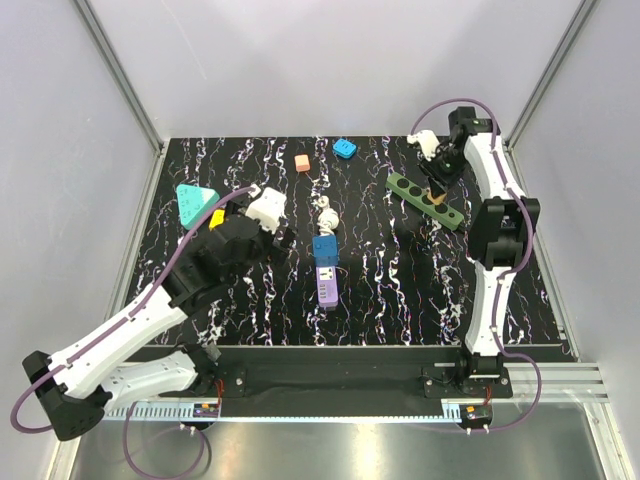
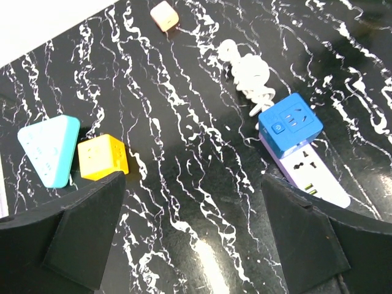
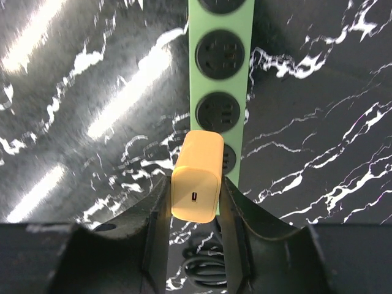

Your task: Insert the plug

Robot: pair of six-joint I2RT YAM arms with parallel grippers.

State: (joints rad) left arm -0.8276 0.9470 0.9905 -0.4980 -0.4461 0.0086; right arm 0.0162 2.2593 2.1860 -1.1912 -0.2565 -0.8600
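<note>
My right gripper [image 3: 195,184] is shut on an orange plug [image 3: 196,177], one finger on each side of its body. The plug stands over a round socket near the close end of the green power strip [image 3: 222,73], offset slightly to that socket's left. Its prongs are hidden, so I cannot tell whether they are in the socket. From above, the plug [image 1: 437,190] and strip [image 1: 415,193] lie at the table's back right. My left gripper [image 2: 193,180] hangs open over bare black marble at the left of the table, with nothing between its fingers.
A blue cube adapter [image 2: 290,125] sits on a purple-and-white power strip [image 2: 312,174] mid-table, with a coiled white cable [image 2: 248,76] behind it. A teal triangular block [image 2: 50,150] and a yellow cube [image 2: 103,156] lie left. A peach cube [image 1: 302,162] and a blue cube [image 1: 345,148] sit at the back.
</note>
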